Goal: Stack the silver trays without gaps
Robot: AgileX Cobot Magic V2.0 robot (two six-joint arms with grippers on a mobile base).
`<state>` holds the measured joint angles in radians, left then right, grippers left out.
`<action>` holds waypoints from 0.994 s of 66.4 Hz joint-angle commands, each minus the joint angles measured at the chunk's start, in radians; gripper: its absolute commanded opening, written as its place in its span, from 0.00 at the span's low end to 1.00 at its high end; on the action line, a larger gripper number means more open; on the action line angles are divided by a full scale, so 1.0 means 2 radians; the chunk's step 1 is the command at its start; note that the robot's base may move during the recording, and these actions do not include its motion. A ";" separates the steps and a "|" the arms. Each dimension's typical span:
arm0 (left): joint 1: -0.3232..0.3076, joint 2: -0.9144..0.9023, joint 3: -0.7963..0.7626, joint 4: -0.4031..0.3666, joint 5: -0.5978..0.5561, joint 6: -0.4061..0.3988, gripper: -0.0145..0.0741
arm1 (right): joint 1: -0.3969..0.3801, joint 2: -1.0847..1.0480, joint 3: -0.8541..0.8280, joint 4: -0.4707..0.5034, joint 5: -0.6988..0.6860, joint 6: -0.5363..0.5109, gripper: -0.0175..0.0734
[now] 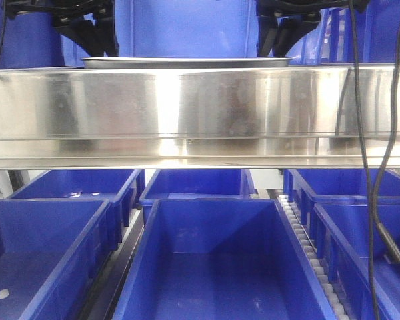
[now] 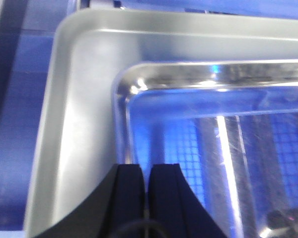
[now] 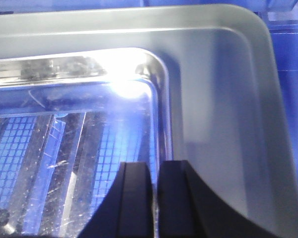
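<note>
Seen from the front, a long mirror-like steel rail (image 1: 200, 110) spans the view, with the thin edge of the silver trays (image 1: 187, 63) showing just above it and blue bins (image 1: 217, 260) below.

At the left, the left end effector (image 2: 146, 191) is clamped on the rim of the upper tray (image 2: 213, 148), a shiny tray sitting inside a duller lower tray (image 2: 74, 114) whose rounded corner shows beyond it.

At the right, the right end effector (image 3: 155, 191) pinches the opposite rim of the same upper tray in the same way, its fingers nearly together.

The trays look thin, stiff, light and slippery. The rolled rim at mid-side seems the best place to grip. Uneven pulls could tilt the upper tray and jam it.
</note>
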<state>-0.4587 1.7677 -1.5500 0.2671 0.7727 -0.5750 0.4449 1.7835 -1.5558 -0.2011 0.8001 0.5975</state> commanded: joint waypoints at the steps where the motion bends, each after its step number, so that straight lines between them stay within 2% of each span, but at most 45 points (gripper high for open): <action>1: -0.003 -0.003 -0.006 0.007 -0.002 -0.001 0.19 | -0.002 -0.011 -0.005 -0.004 0.003 -0.003 0.19; 6: -0.003 -0.009 -0.017 0.010 0.019 0.015 0.18 | -0.002 -0.020 -0.010 -0.004 0.011 -0.003 0.17; 19: -0.003 -0.032 -0.055 -0.002 0.068 0.016 0.16 | -0.002 -0.056 -0.014 -0.006 0.015 -0.004 0.17; 26: -0.017 -0.062 -0.049 0.010 0.046 0.016 0.15 | 0.009 -0.080 -0.011 -0.014 0.007 -0.006 0.17; 32: -0.042 -0.093 -0.025 0.037 0.019 -0.012 0.15 | 0.025 -0.106 0.010 -0.032 -0.020 -0.008 0.17; 41: -0.070 -0.154 0.071 0.060 -0.075 -0.067 0.15 | 0.049 -0.165 0.092 -0.050 -0.096 -0.008 0.17; 42: -0.077 -0.182 0.117 0.060 -0.139 -0.071 0.15 | 0.056 -0.191 0.129 -0.050 -0.142 -0.008 0.17; 50: -0.085 -0.253 0.222 0.049 -0.270 -0.072 0.15 | 0.064 -0.257 0.215 -0.051 -0.243 -0.008 0.17; 56: -0.085 -0.295 0.286 0.039 -0.326 -0.072 0.15 | 0.066 -0.304 0.269 -0.056 -0.297 -0.008 0.17; 66: -0.085 -0.375 0.371 0.039 -0.371 -0.072 0.15 | 0.067 -0.381 0.351 -0.078 -0.359 -0.008 0.17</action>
<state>-0.6197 1.1023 -0.8839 0.3478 0.1104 -0.7110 0.5753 1.1053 -0.9299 -0.3200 0.1815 0.5910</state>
